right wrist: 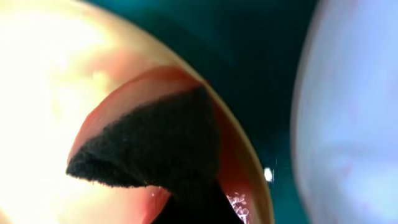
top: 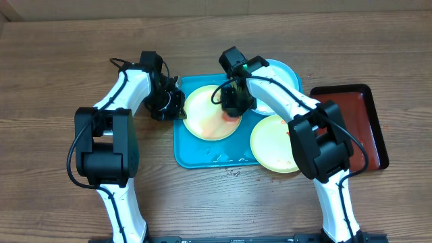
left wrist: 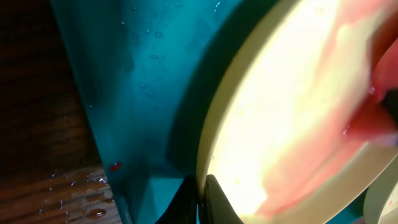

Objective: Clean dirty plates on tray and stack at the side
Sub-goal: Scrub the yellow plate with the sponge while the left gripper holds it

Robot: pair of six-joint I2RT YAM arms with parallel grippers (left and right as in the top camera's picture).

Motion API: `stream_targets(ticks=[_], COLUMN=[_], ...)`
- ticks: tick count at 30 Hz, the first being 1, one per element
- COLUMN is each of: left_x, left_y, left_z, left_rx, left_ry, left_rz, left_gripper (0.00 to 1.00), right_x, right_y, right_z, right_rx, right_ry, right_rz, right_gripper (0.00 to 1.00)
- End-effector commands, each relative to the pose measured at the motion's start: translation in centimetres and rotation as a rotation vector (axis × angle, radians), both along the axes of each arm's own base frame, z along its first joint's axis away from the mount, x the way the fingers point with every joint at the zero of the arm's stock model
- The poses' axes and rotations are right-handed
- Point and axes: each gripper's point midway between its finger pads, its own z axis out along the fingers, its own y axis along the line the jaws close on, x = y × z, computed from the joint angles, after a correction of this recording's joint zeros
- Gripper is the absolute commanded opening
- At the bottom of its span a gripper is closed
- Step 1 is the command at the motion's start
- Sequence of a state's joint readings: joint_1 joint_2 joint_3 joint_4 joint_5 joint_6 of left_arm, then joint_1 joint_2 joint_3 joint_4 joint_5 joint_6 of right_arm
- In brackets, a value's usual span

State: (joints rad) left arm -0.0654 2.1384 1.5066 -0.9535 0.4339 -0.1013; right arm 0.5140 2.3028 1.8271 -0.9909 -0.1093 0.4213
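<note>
Teal plastic tray [top: 196, 152] sits mid-table with three plates on it. On its left half lies a pale yellow plate [top: 202, 118] smeared with red sauce [left wrist: 348, 93]. The left gripper [top: 177, 106] is at this plate's left rim, fingers [left wrist: 214, 202] narrow and pinching the edge. The right gripper [top: 233, 108] is clamped on a black sponge [right wrist: 155, 149] pressed on the plate's right side. A cyan plate [top: 283, 74] lies far right. A second yellow plate [top: 273, 145] overhangs the tray's near-right edge, beside a dark red-brown tray [top: 358, 115].
</note>
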Motion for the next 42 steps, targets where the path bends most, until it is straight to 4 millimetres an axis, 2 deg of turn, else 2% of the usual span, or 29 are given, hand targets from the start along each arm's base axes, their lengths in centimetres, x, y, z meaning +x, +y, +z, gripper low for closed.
stream_targets(ticks=[1, 5, 9, 12, 17, 18, 21, 23, 27, 31, 33, 36, 42], left_x=[-0.2, -0.3, -0.3, -0.3, -0.4, -0.4, -0.3, -0.3, -0.3, -0.4, -0.4, -0.3, -0.3], left_y=[0.3, 0.5, 0.5, 0.5, 0.5, 0.5, 0.6, 0.6, 0.9, 1.0, 1.0, 1.0, 1.0], left_z=[-0.3, -0.4, -0.4, -0.4, -0.4, -0.4, -0.4, -0.4, -0.5, -0.6, -0.6, -0.6, -0.6], left_rx=[0.006, 0.019, 0.022, 0.022, 0.023, 0.023, 0.023, 0.024, 0.038, 0.048, 0.048, 0.048, 0.049], left_ry=[0.007, 0.012, 0.012, 0.012, 0.014, 0.014, 0.013, 0.011, 0.012, 0.013, 0.013, 0.013, 0.013], left_rz=[-0.014, -0.014, -0.016, -0.016, -0.014, -0.014, -0.014, -0.014, -0.012, -0.014, -0.014, -0.014, -0.014], left_gripper=[0.04, 0.04, 0.04, 0.04, 0.04, 0.04, 0.04, 0.04, 0.04, 0.04, 0.04, 0.04, 0.04], right_x=[3.1, 3.1, 1.3, -0.5, -4.3, -5.3, -6.5, -6.2, -4.2, -1.5, -0.4, 1.4, 3.6], right_y=[-1.6, 2.1, 6.7, 8.4, 9.1, 8.8, 6.9, 4.6, 0.2, -2.5, -2.7, -1.7, 2.2], right_z=[-0.4, 0.0, 0.9, 1.1, 1.3, 1.3, 0.8, 0.2, -0.5, -0.6, -0.6, -0.4, 0.0], right_rx=[-0.096, 0.033, 0.2, 0.259, 0.33, 0.33, 0.268, 0.183, 0.015, -0.1, -0.113, -0.082, -0.002], right_ry=[-0.135, -0.159, -0.141, -0.092, 0.076, 0.123, 0.202, 0.213, 0.162, 0.071, 0.021, -0.056, -0.21], right_rz=[-0.034, 0.049, 0.194, 0.236, 0.257, 0.254, 0.222, 0.186, 0.125, 0.054, 0.047, 0.044, 0.09], right_gripper=[0.04, 0.04, 0.04, 0.04, 0.04, 0.04, 0.04, 0.04, 0.04, 0.04, 0.04, 0.04, 0.04])
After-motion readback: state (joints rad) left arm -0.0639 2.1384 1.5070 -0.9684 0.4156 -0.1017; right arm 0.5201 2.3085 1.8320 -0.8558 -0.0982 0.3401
